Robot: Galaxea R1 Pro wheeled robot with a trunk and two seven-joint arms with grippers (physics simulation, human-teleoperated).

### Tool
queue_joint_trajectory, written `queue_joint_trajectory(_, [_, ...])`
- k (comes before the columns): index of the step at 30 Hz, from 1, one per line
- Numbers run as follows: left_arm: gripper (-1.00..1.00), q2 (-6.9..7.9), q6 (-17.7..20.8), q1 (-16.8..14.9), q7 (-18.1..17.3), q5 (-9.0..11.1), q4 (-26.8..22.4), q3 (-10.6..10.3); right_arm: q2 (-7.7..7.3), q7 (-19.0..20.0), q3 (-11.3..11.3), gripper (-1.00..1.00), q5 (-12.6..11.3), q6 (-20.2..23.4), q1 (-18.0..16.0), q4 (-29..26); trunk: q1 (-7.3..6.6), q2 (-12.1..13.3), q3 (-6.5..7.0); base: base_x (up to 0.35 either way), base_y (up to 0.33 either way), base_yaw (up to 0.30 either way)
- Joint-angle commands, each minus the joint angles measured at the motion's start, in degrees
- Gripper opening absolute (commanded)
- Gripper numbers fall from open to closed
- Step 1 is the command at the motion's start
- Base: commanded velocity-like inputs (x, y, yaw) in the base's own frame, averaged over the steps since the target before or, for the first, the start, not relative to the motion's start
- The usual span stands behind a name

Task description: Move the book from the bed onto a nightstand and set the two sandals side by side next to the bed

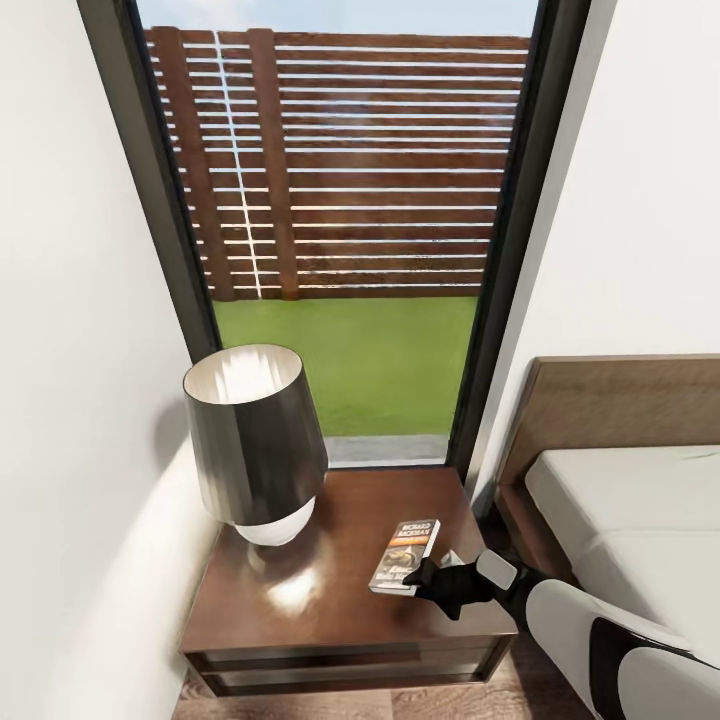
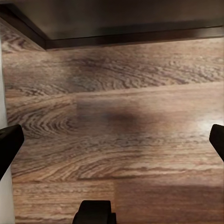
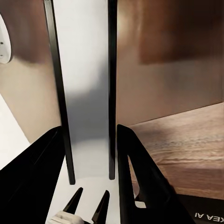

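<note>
The right gripper, matte black on a white and black arm, reaches over the near right part of the nightstand. Its fingers stand apart in the right wrist view, with a pale strip between two thin dark bars seen through the gap; this is the page edge of the book between its covers, and the fingers are closed on it, one against each cover. The book is a thin paperback with a dark cover, orange band and white lettering, held by the right gripper at the glossy dark brown nightstand top, toward its right side.

The left gripper hangs over the floor, its black fingers at opposite edges of the left wrist view, spread wide and holding nothing. The floor is brown wood plank with strong grain, and a dark cabinet edge runs across beyond it.

On the nightstand's left half stands a lamp with a dark, tapering, glossy shade and a rounded white base. The nightstand is square with a drawer front below. To its right is the bed: pale grey mattress, brown wooden headboard. Behind, a tall dark-framed window shows a slatted brown fence and green lawn between white walls.
</note>
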Motion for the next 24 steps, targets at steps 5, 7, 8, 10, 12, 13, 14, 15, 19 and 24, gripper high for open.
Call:
queue_joint_trajectory(5, [1.0, 0.0, -0.21, -0.04, 0.28, 0.46, 0.02, -0.49, -0.05, 0.28, -0.23, -1.0, 0.6, 0.14, -0.03, 0.03, -0.01, -0.02, -0.05, 0.0, 0.0, 0.0])
queue_joint_trajectory(7, [1.0, 0.0, -0.21, -0.04, 0.28, 0.46, 0.01, -0.49, -0.05, 0.28, -0.21, -1.0, 0.6, 0.14, -0.03, 0.03, 0.43, -0.82, -0.41, 0.0, 0.0, 0.0])
queue_joint_trajectory(8, [1.0, 0.0, -0.21, -0.04, 0.27, 0.46, 0.01, -0.49, -0.05, 0.28, -0.22, -1.0, 0.6, 0.14, -0.03, 0.03, 0.65, -1.22, -0.59, 0.0, 0.0, 0.0])
queue_joint_trajectory(10, [1.0, 0.0, -0.21, -0.04, 0.27, 0.46, 0.01, -0.49, -0.06, 0.28, -0.22, -1.0, 0.6, 0.14, -0.03, 0.03, 1.09, -2.03, -0.95, 0.0, 0.0, 0.0])
queue_joint_trajectory(12, [1.0, 0.0, -0.21, -0.04, 0.27, 0.46, 0.01, -0.49, -0.06, 0.28, -0.23, -1.0, 0.6, 0.14, -0.03, 0.03, 1.31, -2.43, -1.13, 0.0, 0.0, 0.0])
queue_joint_trajectory(13, [1.0, 0.0, -0.21, -0.04, 0.27, 0.46, 0.01, -0.49, -0.06, 0.28, -0.23, -1.0, 0.6, 0.14, -0.03, 0.03, 1.31, -2.43, -1.13, 0.0, 0.0, 0.0])
queue_joint_trajectory(14, [1.0, 0.0, -0.21, -0.04, 0.26, 0.46, 0.01, -0.51, -0.06, 0.28, -0.23, -1.0, 0.6, 0.14, -0.03, 0.03, 1.31, -2.43, -1.13, 0.0, 0.0, 0.0])
queue_joint_trajectory(15, [1.0, 0.0, -0.21, -0.04, 0.26, 0.46, 0.01, -0.51, -0.06, 0.28, -0.23, -1.0, 0.6, 0.14, -0.03, 0.03, 1.31, -2.43, -1.13, 0.0, 0.0, 0.0])
queue_joint_trajectory(19, [1.0, 0.01, -0.21, -0.04, 0.26, 0.46, 0.01, -0.5, -0.06, 0.28, -0.21, -1.0, 0.6, 0.14, -0.03, 0.03, 1.31, -2.43, -1.13, 0.0, 0.0, 0.0])
queue_joint_trajectory(24, [1.0, 0.0, -0.21, -0.04, 0.28, 0.46, 0.01, -0.51, -0.06, 0.28, -0.17, -1.0, 0.6, 0.14, -0.03, 0.03, 1.31, -2.43, -1.13, 0.0, 0.0, 0.0])
